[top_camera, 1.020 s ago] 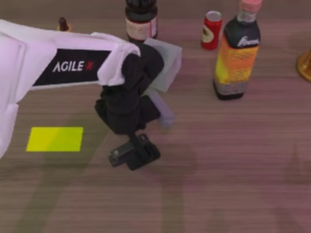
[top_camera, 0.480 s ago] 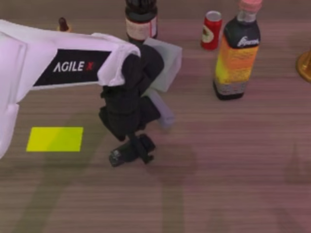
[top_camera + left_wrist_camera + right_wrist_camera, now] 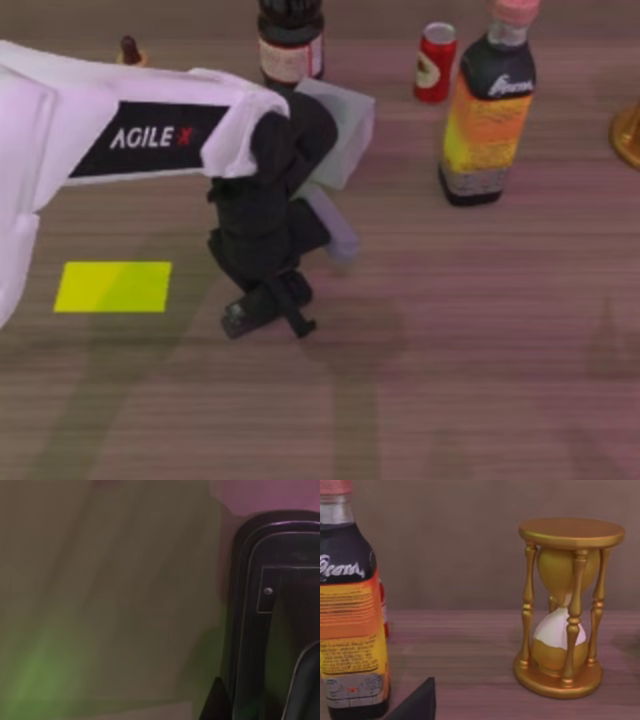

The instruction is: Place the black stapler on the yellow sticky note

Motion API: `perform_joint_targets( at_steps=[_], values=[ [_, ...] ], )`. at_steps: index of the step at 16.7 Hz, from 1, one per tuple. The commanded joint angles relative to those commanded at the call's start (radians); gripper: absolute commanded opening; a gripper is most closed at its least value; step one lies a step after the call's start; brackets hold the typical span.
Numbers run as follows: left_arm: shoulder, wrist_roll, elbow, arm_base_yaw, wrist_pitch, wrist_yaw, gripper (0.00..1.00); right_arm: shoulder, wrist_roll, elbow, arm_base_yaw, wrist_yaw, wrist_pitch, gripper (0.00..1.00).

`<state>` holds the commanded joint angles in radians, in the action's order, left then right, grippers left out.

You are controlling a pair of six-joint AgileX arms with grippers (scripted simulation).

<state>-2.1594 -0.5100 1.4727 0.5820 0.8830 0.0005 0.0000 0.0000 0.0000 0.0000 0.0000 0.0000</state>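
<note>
Down near the middle of the counter (image 3: 480,330), the left tool (image 3: 268,310) is clamped on the black stapler (image 3: 243,318), its fingers pinching the bar across its width while one end pokes out toward the left side. The stapler sits well apart from the yellow sticky note (image 3: 113,287), which lies flat and bare on the wood at the left. From the left wrist, the dark glossy stapler (image 3: 272,620) fills one edge over blurred brown and green. Behind the arm stand a pale grey block (image 3: 343,130), a dark bottle (image 3: 291,40), a red can (image 3: 435,62) and an orange-labelled bottle (image 3: 488,110). The right wrist looks at that bottle (image 3: 350,610) and a golden hourglass (image 3: 562,605); only a dark tip of the right tool itself is in sight.
</note>
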Motion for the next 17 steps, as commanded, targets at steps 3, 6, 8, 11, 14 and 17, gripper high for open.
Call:
perform_joint_targets(
  at_steps=[3,6,8,11,14,17],
  values=[
    [0.000,0.000,0.000,0.000,0.000,0.000,0.00,0.000,0.000,0.000,0.000,0.000,0.000,1.00],
    [0.001,-0.001,0.000,-0.001,0.000,0.000,0.00,0.000,0.000,0.000,0.000,0.000,0.000,1.00],
    [0.005,-0.003,0.016,0.000,0.017,0.000,0.00,0.000,0.000,0.000,0.000,0.000,0.000,1.00],
    [0.032,-0.001,0.092,-0.005,0.120,0.000,0.00,0.000,0.000,0.000,0.000,0.000,0.000,1.00],
    [0.070,0.001,0.183,-0.012,0.273,-0.001,0.00,0.000,0.000,0.000,0.000,0.000,0.000,1.00],
    [0.104,0.003,0.244,-0.017,0.349,-0.001,0.00,0.000,0.000,0.000,0.000,0.000,0.000,1.00]
  ],
)
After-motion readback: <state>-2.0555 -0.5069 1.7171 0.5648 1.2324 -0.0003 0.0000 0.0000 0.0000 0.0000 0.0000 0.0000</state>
